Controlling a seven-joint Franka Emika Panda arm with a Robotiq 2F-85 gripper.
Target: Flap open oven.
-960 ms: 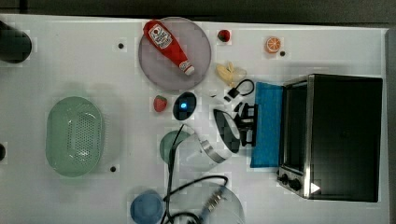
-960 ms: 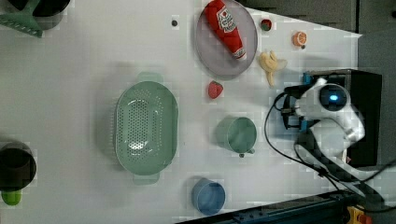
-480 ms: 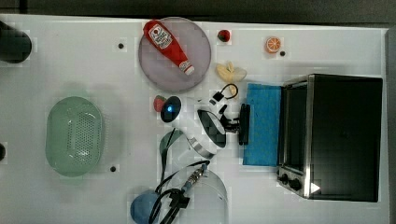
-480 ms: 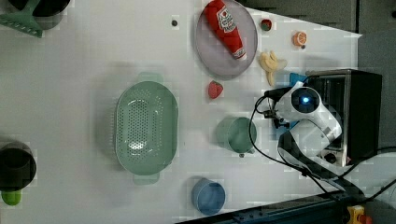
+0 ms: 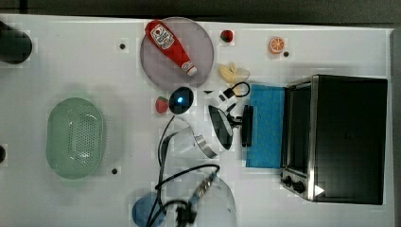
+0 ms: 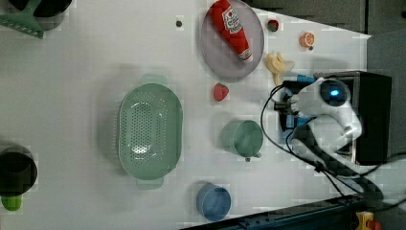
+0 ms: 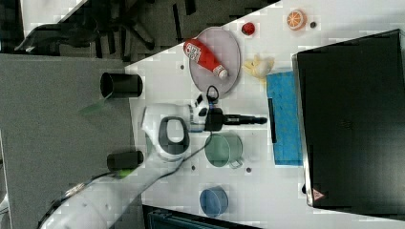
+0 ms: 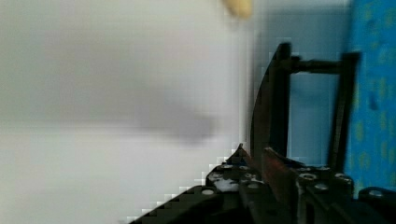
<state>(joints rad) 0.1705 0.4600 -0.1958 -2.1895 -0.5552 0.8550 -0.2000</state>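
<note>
Gripper (image 7: 260,120) sits at the black bar handle (image 5: 247,126) of the oven door (image 5: 267,126), fingers pointing at it from the right view's left. The fingers are nearly together; in the wrist view the handle bar (image 8: 344,107) runs down to them. Whether they are clamped on the bar I cannot tell.

Door lies flapped down flat, blue glass face up, hinged at the oven's (image 5: 350,139) front edge and reaching out toward the arm in the top view. My reading: the opening is essentially done, and the handle is now the door's outer edge, which is why the gripper is found there.

Oven itself stands at the top view's right end of the white table (image 5: 71,61), black top, two dark knobs (image 5: 292,183) on the silver front near the lower corner.

Arm pose: wrist tilted a little, hand pointing mostly down toward the door in the right view, white forearm (image 7: 165,133) running back from it, cable looping off the wrist.

Around it: green mug (image 6: 242,138) under the arm, strawberry (image 5: 161,104) just beside the wrist in the top view, ketchup bottle (image 5: 169,40) on a grey plate (image 5: 201,42), banana piece (image 5: 232,73) near the door's corner, green colander (image 5: 75,137) well apart, blue cup (image 6: 213,201).
</note>
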